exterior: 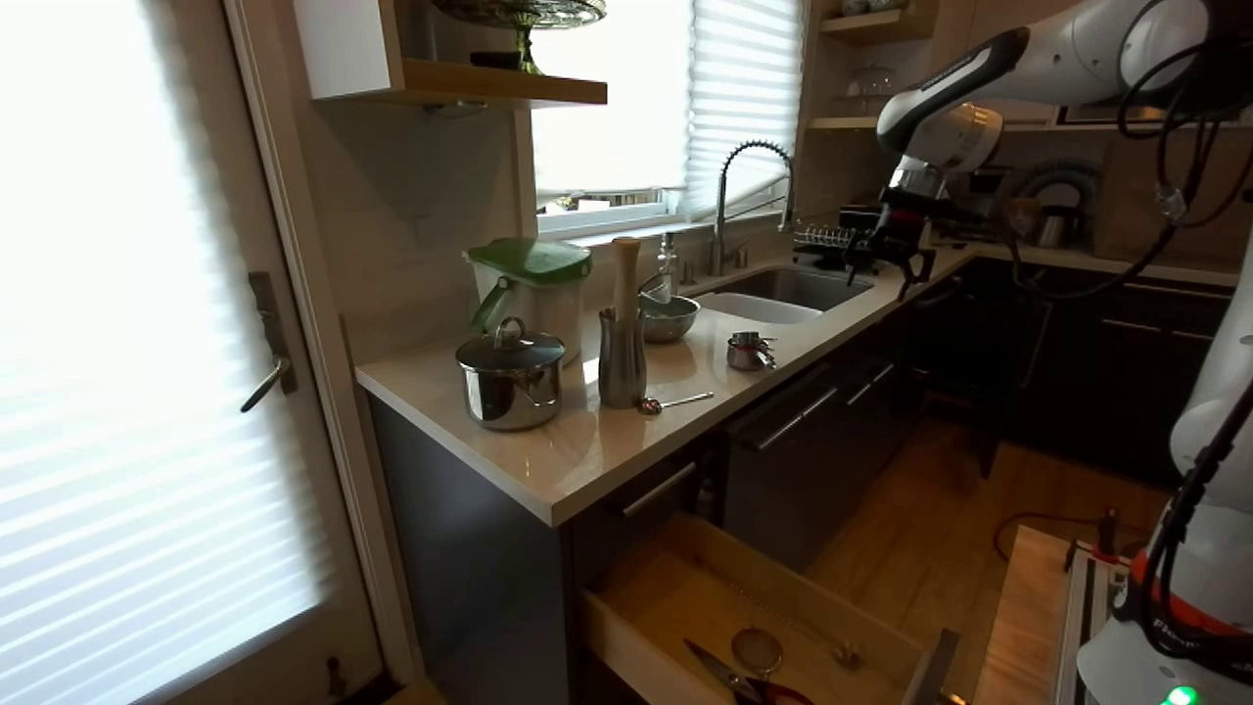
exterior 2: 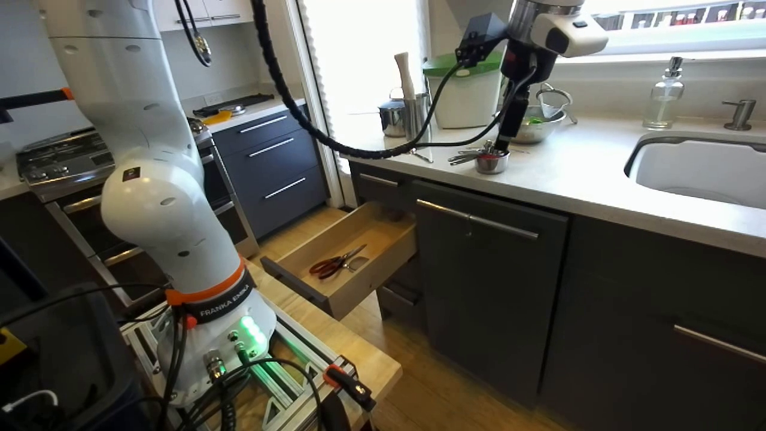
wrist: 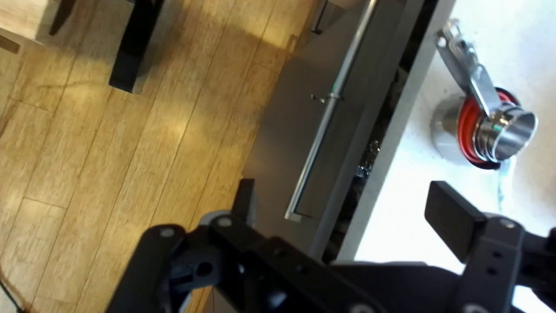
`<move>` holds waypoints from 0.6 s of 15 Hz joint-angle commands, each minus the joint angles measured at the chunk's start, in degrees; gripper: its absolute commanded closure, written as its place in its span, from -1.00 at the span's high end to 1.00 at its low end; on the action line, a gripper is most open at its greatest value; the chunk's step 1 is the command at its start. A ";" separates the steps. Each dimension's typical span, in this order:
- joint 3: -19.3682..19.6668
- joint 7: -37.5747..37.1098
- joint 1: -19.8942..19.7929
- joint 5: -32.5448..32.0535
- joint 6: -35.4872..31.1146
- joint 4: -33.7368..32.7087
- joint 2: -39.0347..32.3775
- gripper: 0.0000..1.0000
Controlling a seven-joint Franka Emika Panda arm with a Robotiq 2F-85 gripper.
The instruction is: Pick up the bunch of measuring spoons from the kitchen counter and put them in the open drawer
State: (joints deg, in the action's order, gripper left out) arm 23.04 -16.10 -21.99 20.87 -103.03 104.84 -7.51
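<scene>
Your jaws stand wide apart along the bottom of the wrist view, with a grey front [wrist: 286, 143] and the pale counter [wrist: 393, 226] showing in the gap between them. In the upper right of that view, apart from the jaws, you have the nested steel-and-red cups [wrist: 499, 130] on the counter. In an exterior view your jaws hang in the upper right of the frame. Near the centre of that frame, your spoons [exterior: 653, 404] lie on the counter just beside the foot of the cylinder [exterior: 622, 362]. Left of the cylinder is the pot [exterior: 511, 392]; behind are the bin [exterior: 553, 304] and the bowl [exterior: 675, 325]. The sink [exterior: 768, 309] and faucet [exterior: 720, 215] sit right of centre, higher up. The drawer [exterior 2: 371, 282] is pulled out in both exterior views, with scissors [exterior 2: 343, 258] lying inside.
</scene>
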 commanded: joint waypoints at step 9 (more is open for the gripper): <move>-7.57 1.67 -1.04 11.04 0.28 -14.82 -16.07 1.00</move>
State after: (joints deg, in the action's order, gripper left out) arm 16.04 -14.27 -22.46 32.14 -102.90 90.38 -23.48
